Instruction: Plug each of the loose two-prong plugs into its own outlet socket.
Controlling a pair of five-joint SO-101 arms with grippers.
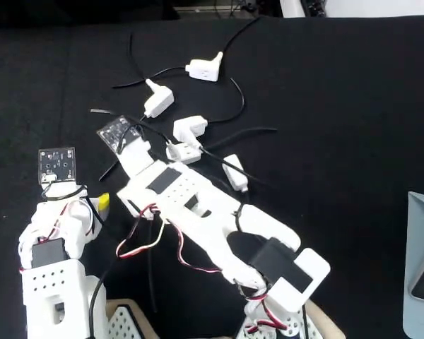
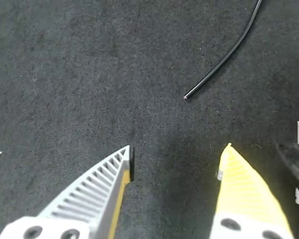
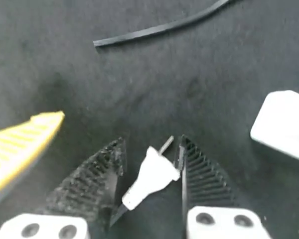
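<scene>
Plug (image 3: 152, 174) sits between fingers (image 3: 204, 174) of part-open R hand (image 3: 152, 141); L hand (image 2: 179, 147) spread wide over cloth (image 2: 65, 74).

light: even, diffuse | shadows: faint on black cloth (image 1: 353, 106) | highlights: white arm casing (image 1: 198, 205) overexposed

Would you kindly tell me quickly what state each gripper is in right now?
Left gripper: open, holding nothing.
Right gripper: open around a white plug, not clamped on it.
</scene>
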